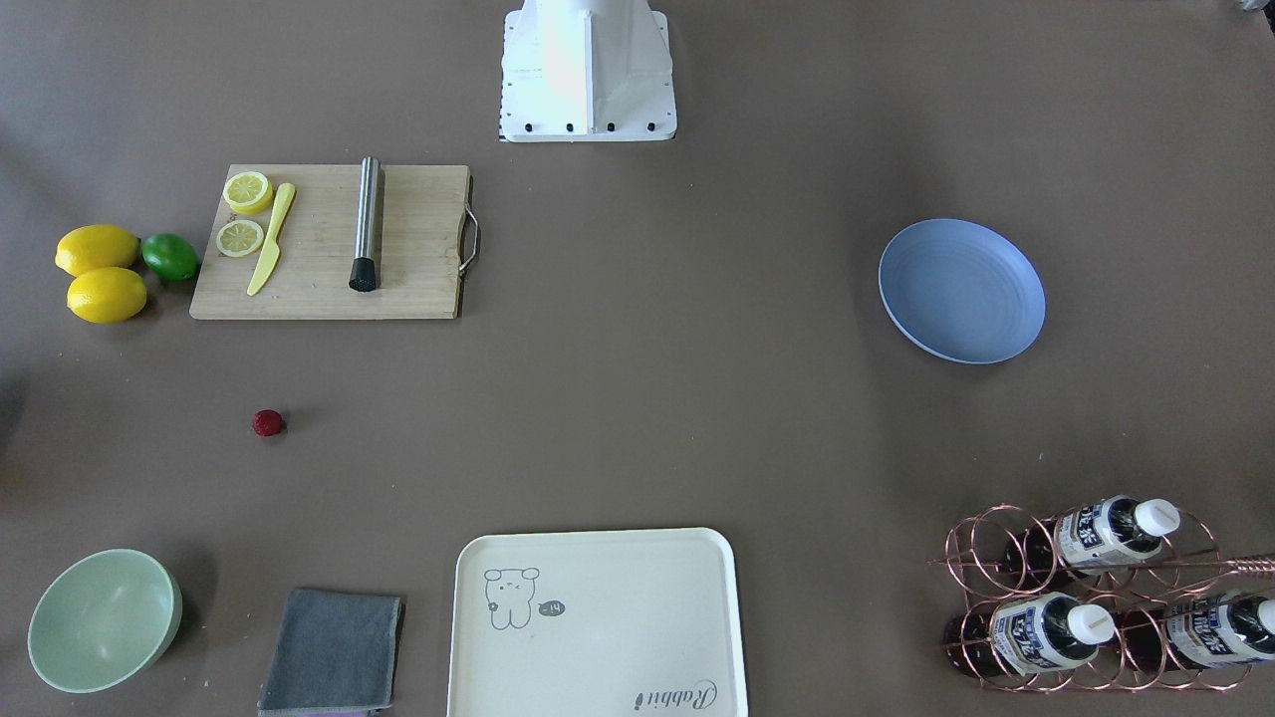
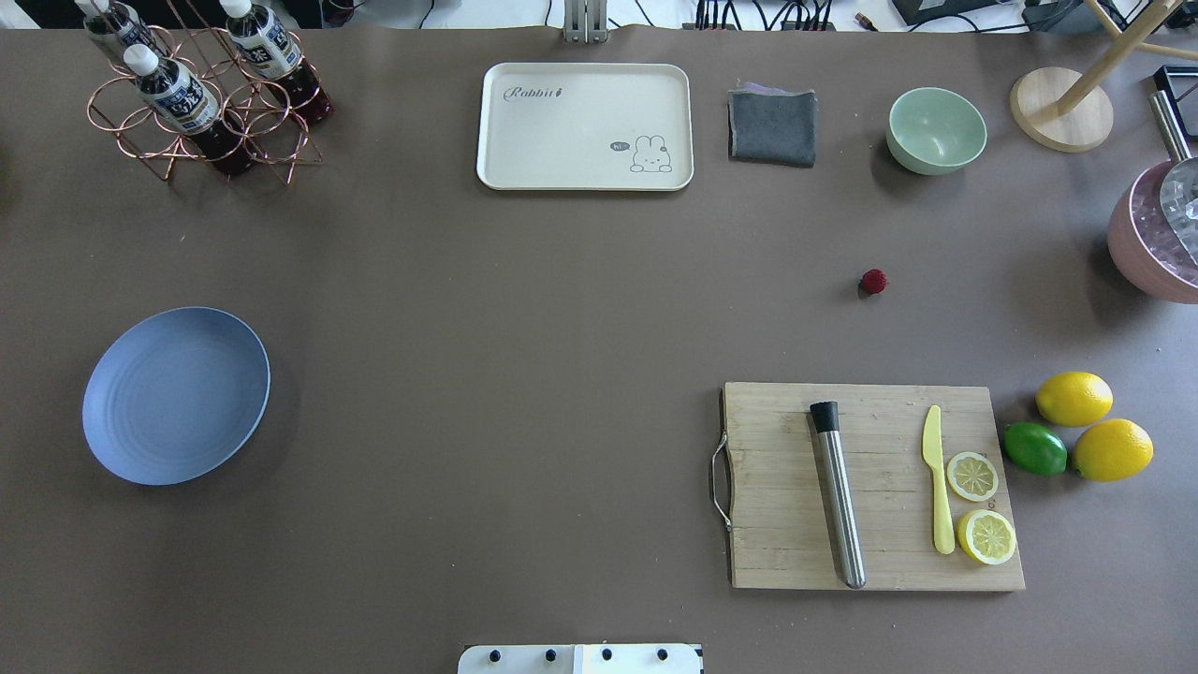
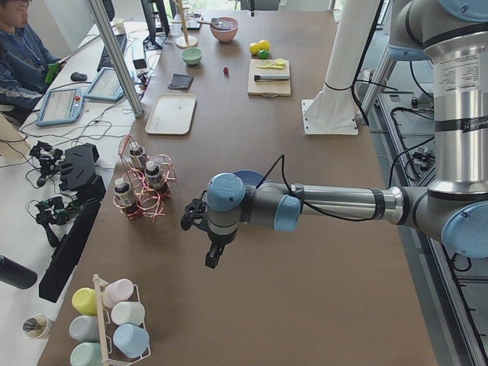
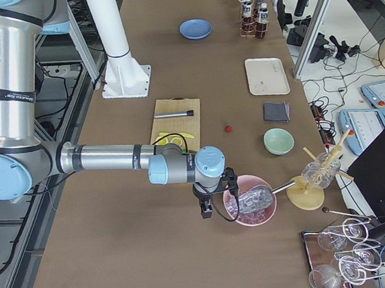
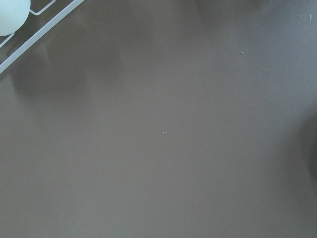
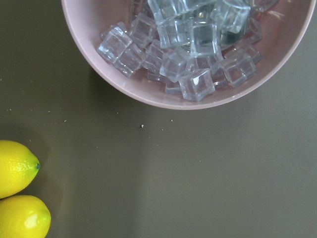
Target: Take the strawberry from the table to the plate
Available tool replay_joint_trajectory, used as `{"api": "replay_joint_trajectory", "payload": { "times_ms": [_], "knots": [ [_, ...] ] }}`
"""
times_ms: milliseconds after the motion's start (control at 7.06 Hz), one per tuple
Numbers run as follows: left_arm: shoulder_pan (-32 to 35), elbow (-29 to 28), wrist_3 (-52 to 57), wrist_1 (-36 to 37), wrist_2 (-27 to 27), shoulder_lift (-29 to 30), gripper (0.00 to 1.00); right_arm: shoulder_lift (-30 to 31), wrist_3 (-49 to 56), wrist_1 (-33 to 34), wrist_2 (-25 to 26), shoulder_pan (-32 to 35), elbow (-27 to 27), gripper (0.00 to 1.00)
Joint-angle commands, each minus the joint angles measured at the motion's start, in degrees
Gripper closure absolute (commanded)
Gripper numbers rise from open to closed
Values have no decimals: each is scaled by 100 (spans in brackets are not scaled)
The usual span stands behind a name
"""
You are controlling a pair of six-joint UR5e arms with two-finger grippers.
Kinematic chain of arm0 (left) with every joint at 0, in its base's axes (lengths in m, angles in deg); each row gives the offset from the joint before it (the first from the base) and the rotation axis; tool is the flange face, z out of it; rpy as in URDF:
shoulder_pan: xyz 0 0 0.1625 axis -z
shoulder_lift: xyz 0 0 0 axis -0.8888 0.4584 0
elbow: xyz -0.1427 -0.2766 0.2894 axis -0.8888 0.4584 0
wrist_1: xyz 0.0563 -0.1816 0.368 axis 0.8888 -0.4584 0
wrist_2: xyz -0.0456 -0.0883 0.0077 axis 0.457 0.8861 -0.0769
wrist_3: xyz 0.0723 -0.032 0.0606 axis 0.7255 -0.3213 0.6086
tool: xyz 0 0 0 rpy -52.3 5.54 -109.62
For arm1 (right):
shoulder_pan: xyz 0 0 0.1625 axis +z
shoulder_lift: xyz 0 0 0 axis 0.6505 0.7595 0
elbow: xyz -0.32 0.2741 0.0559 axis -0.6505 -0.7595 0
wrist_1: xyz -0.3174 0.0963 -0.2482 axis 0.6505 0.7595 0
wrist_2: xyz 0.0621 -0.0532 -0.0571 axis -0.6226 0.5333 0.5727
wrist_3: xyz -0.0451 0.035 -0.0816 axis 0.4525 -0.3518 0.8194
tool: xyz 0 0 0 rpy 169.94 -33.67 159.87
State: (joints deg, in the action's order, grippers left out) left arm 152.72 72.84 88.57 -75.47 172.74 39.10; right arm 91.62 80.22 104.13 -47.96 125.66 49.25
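**Strawberry lying loose on the table, both arms hanging out at the ends**

Strawberry (image 2: 873,281) is sitting on the bare table (image 2: 562,328) toward the robot's right end, nothing touching it. It is lying between the wooden cutting board (image 2: 777,468) on the robot-side edge and the pale green bowl (image 2: 936,130) at the far edge, well apart from both. Blue plate (image 2: 176,395) is resting near the left end, far across the table from the berry.

Left gripper (image 3: 213,255) is hovering over the left end of the table, beyond the plate. Its wrist camera is showing only brown covering and a bit of white wire rack, so I cannot tell how the fingers are standing.

Right gripper (image 4: 207,211) is hanging over the right end, just beside the pink bowl (image 6: 86,34) of ice cubes. Its wrist view is taking in that bowl and two lemons (image 6: 17,168). Finger state cannot be told either.

Cream tray (image 2: 585,126) and grey cloth (image 2: 772,126) are lying along the far edge.
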Motion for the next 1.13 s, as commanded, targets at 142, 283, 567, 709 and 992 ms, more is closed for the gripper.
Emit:
{"api": "replay_joint_trajectory", "payload": {
  "times_ms": [142,283,567,709,992],
  "knots": [
    [-44,-39,-23,-193,270,60,1,-4,-10,0,-17,0,-18,0],
    [-44,-82,-5,-228,270,286,1,-4,-10,0,-26,0,-18,0],
    [-53,-415,39,-620,313,448,1,22,-10,0,-44,0,-18,0],
    [-71,-591,-5,-1155,775,403,1,13,-1,0,-61,0,-9,0],
    [-401,-697,-22,-1484,1490,698,1,-100,-1,0,-79,0,0,0]
  ]
}}
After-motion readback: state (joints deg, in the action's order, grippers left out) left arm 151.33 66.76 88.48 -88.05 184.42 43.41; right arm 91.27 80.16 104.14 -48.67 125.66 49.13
